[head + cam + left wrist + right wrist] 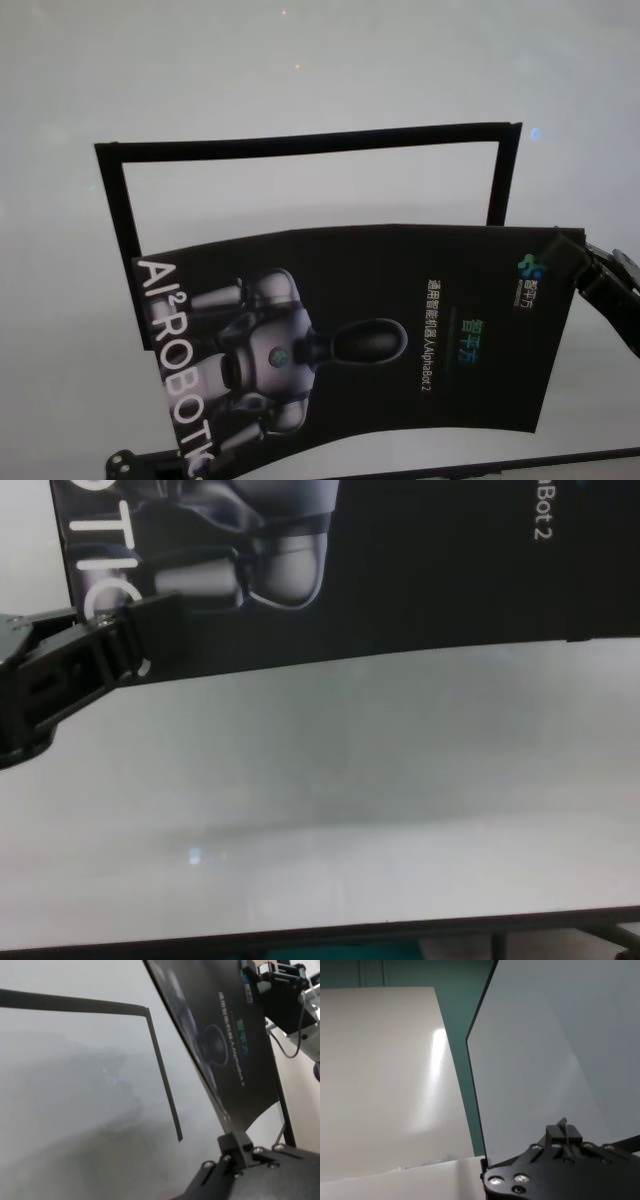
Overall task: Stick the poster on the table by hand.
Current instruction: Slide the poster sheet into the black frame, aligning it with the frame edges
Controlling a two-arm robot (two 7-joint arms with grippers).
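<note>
Poster (400,320), thin, glossy and bowing, hangs above the table (330,780) as I pinch opposite edges with left gripper (150,630) and right gripper (565,245), jaws clamped narrow.

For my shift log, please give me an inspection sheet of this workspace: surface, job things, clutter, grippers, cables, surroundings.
Surface: white table, glossy, with a black tape outline marking three sides of a rectangle.
Job things: poster held up off the table, bowed, printed side to the head camera, not yet stuck.
Clutter: nothing seen.
Grippers: left gripper clamps the poster's lettered end; right gripper clamps the logo end; both jaws shut.
Cables: a thin wire loops beside the right gripper in the left wrist view.
Surroundings: teal background behind the table edge in the right wrist view.
</note>
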